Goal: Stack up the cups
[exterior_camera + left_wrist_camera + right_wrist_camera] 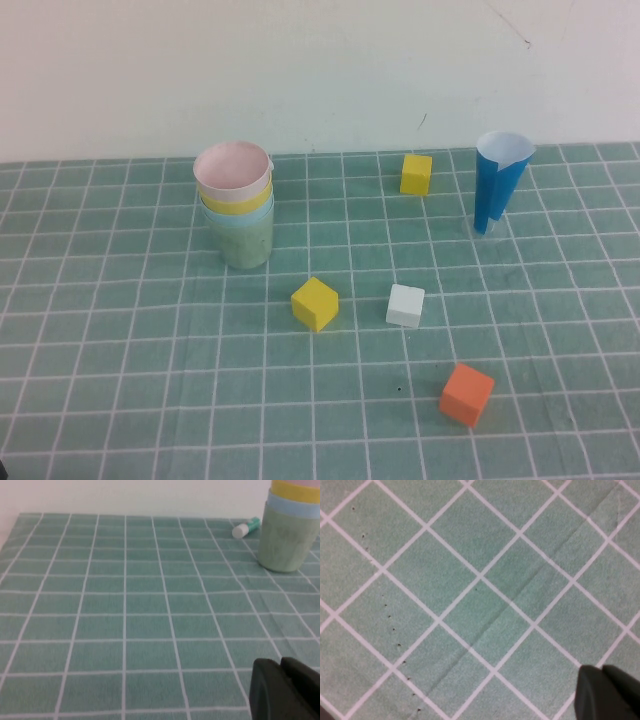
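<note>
On table, stacked cups [238,205], no legible writing

Four short, wide pastel plastic cups stand nested upright in a single stack on the green checked cloth, at the far left of the scene, close to the wall. The sage green plastic cup [246,243] sits at the bottom on the cloth, with the light blue plastic cup [240,214] showing only as a rim band above it, then the yellow plastic cup [236,199]. The pink plastic cup [232,166] sits on top, its open mouth facing up and leaning slightly.
</note>
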Controlling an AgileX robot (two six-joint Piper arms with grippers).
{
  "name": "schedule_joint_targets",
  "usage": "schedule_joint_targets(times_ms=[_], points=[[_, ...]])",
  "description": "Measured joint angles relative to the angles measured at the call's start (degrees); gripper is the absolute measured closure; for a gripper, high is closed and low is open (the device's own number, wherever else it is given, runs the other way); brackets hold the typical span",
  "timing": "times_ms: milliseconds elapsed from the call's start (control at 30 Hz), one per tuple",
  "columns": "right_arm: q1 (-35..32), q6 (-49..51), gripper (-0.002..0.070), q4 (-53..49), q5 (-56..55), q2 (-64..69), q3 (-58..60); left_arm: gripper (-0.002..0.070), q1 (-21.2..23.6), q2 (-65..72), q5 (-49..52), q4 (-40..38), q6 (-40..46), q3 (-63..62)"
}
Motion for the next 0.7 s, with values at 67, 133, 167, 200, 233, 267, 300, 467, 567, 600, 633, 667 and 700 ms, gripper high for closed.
schedule_joint_targets(times_ms=[67,133,167,200,233,267,300,467,567,600,633,667,700], points=[[0.0,0.0,0.0678,0.0,0.0,0.0,0.0,0.0676,0.13,0.0,2.36,0.0,-0.69,0.0],[0.0,0.0,0.0678,0.0,0.0,0.0,0.0,0.0676,0.13,0.0,4.34,0.0,-1.42,0.0],[0.0,0.0,0.0678,0.0,0.0,0.0,0.0,0.0676,0.13,-0.1,4.45,0.0,-1.64,-0.1],[0.0,0.0,0.0678,0.0,0.0,0.0,0.0,0.0676,0.13,-0.1,4.58,0.0,-1.64,-0.1],[0.0,0.0,0.0678,0.0,0.0,0.0,0.0,0.0676,0.13,-0.1,4.58,0.0,-1.79,-0.1],[0.0,0.0,0.0678,0.0,0.0,0.0,0.0,0.0676,0.13,-0.1,4.58,0.0,-1.78,-0.1],[0.0,0.0,0.0678,0.0,0.0,0.0,0.0,0.0676,0.13,-0.1,4.58,0.0,-1.78,-0.1],[0.0,0.0,0.0678,0.0,0.0,0.0,0.0,0.0676,0.13,-0.1,4.7,0.0,-1.78,-0.1],[0.0,0.0,0.0678,0.0,0.0,0.0,0.0,0.0676,0.13,-0.1,4.81,0.0,-1.78,-0.1],[0.0,0.0,0.0678,0.0,0.0,0.0,0.0,0.0676,0.13,-0.1,4.81,0.0,-1.78,-0.1],[0.0,0.0,0.0678,0.0,0.0,0.0,0.0,0.0676,0.13,-0.1,4.81,0.0,-1.78,-0.1],[0.0,0.0,0.0678,0.0,0.0,0.0,0.0,0.0676,0.13,-0.1,4.81,0.0,-1.78,-0.1],[0.0,0.0,0.0678,0.0,0.0,0.0,0.0,0.0676,0.13,-0.1,4.81,0.0,-1.78,-0.1]])
